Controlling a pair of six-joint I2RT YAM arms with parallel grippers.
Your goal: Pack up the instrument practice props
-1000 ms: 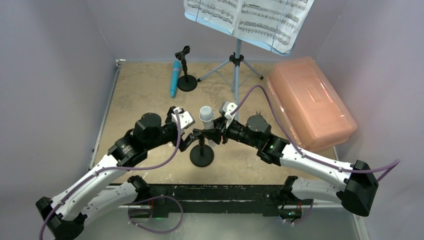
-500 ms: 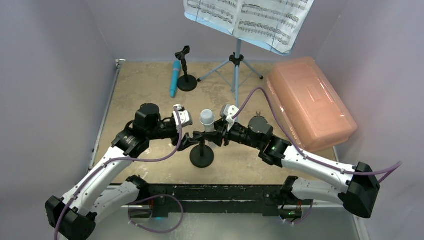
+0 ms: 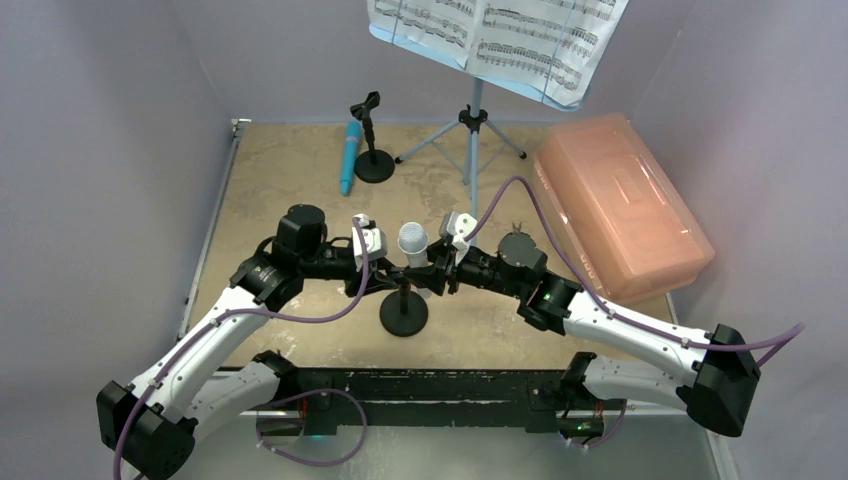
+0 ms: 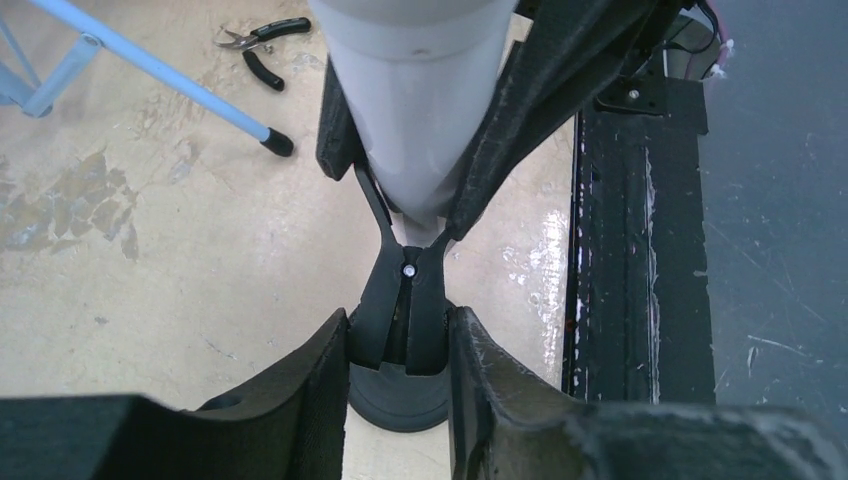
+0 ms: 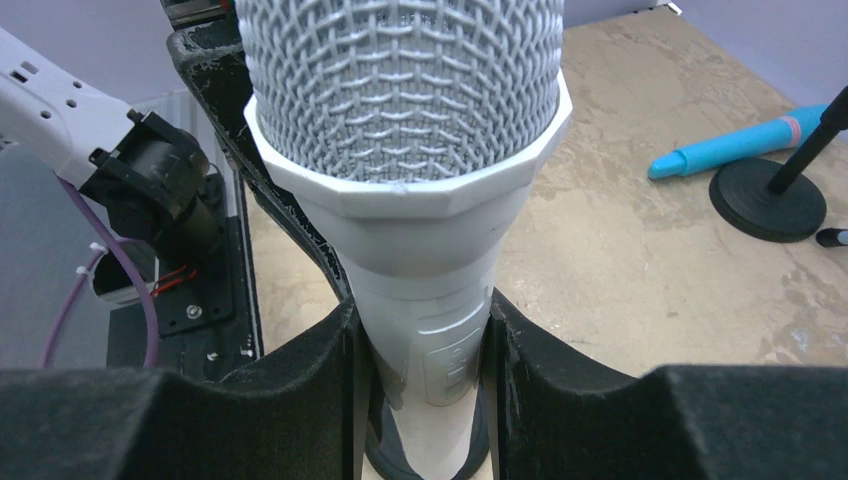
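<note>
White microphone stands upright in holder, grille upward.

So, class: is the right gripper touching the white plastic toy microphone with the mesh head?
Touching. The right wrist view shows both fingers of the right gripper pressed flush against the white plastic toy microphone, no gap.

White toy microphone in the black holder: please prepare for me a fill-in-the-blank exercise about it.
The white toy microphone with grey mesh head is gripped by the ___.
The left gripper clamps the ___ beneath that microphone.
Beside the far black round-based mic holder lies the ___.
Missing: right gripper; black round-based mic holder; blue toy microphone.
</note>
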